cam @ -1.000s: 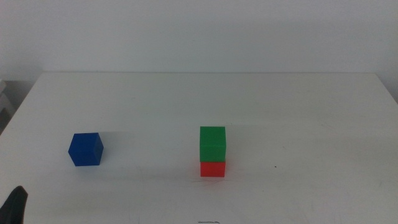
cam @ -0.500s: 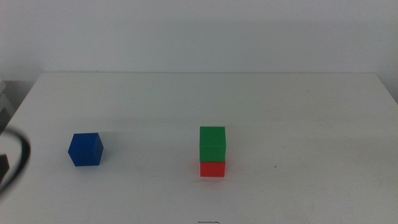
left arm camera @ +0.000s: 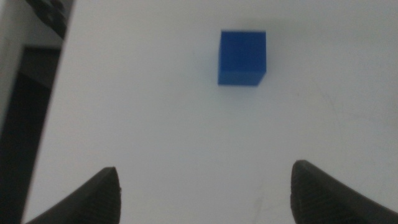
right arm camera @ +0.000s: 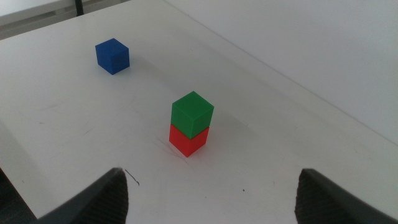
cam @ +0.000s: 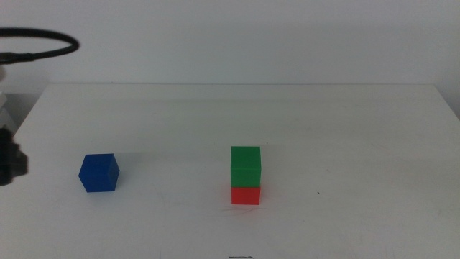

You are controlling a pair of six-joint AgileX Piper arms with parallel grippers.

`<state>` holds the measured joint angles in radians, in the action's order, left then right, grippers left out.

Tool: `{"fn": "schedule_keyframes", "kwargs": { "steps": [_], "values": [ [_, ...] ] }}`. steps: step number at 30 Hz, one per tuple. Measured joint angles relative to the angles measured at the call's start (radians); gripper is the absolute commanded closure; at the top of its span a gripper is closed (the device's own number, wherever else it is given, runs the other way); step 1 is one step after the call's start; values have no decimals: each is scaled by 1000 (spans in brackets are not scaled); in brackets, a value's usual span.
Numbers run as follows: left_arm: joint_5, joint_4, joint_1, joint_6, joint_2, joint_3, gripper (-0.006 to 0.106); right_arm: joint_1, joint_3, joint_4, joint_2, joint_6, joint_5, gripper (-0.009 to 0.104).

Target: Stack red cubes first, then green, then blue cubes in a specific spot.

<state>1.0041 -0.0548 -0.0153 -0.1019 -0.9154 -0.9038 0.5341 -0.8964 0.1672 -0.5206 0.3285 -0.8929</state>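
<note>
The green cube (cam: 245, 165) sits squarely on the red cube (cam: 245, 195) near the table's middle; the right wrist view shows the same pair, green cube (right arm camera: 193, 112) over red cube (right arm camera: 188, 140). The blue cube (cam: 98, 173) stands alone on the white table, to the left of the stack. My left gripper (left arm camera: 205, 172) hovers open above the table, a stretch short of the blue cube (left arm camera: 242, 57), with nothing between its jaws. A dark part of the left arm (cam: 10, 162) shows at the left edge. My right gripper (right arm camera: 211, 182) is open, back from the stack, outside the middle view.
A black cable loop (cam: 43, 39) of the left arm hangs at the upper left. The table's left edge (left arm camera: 59, 93) runs close beside the left gripper, with a dark gap beyond it. A white wall stands behind the table.
The left arm has come up along the left edge from the bottom-left corner, and its cable loop now shows at the upper left. The cubes have not moved.
</note>
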Motion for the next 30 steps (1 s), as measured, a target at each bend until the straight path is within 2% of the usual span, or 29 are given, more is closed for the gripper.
{"fn": "schedule_keyframes", "kwargs": {
  "steps": [5, 14, 30],
  "values": [
    [9, 47, 0, 19, -133, -30, 7, 0, 0, 0, 0, 1, 0, 13],
    [57, 91, -2, 88, -444, -220, 7, 0, 0, 0, 0, 1, 0, 13],
    [42, 121, -30, 102, -901, -455, 7, 0, 0, 0, 0, 1, 0, 13]
  ]
}}
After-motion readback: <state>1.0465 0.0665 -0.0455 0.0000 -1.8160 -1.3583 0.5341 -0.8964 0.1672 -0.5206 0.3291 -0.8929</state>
